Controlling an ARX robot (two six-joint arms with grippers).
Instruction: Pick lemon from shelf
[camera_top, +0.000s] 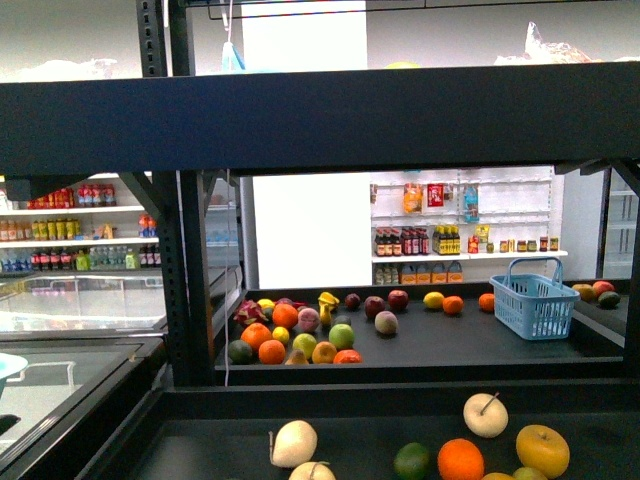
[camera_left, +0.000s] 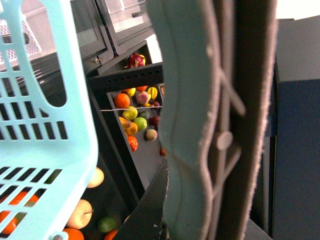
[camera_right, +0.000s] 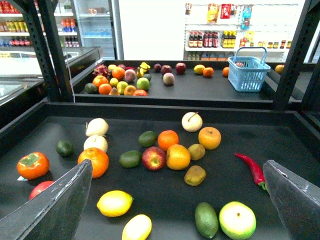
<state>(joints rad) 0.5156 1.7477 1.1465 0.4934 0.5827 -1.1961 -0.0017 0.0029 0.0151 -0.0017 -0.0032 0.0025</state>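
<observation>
My right gripper (camera_right: 177, 164) is wide open and holds nothing. My left gripper (camera_left: 240, 125) holds a light-blue basket. The lemon (camera_right: 115, 203) shows lower left in the right wrist picture, on the shelf (camera_right: 160, 192). I might grab the yellow fruit (camera_right: 136, 227) just beside it, or bump the lemon so it rolls.

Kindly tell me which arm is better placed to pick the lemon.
Right: its jaws stand open near a small bright-yellow oval lemon; a light-blue plastic basket crowds the left wrist view.

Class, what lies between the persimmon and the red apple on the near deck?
An orange, then a dark green fruit, going from persimmon to red apple; the right wrist view shows it.
</observation>
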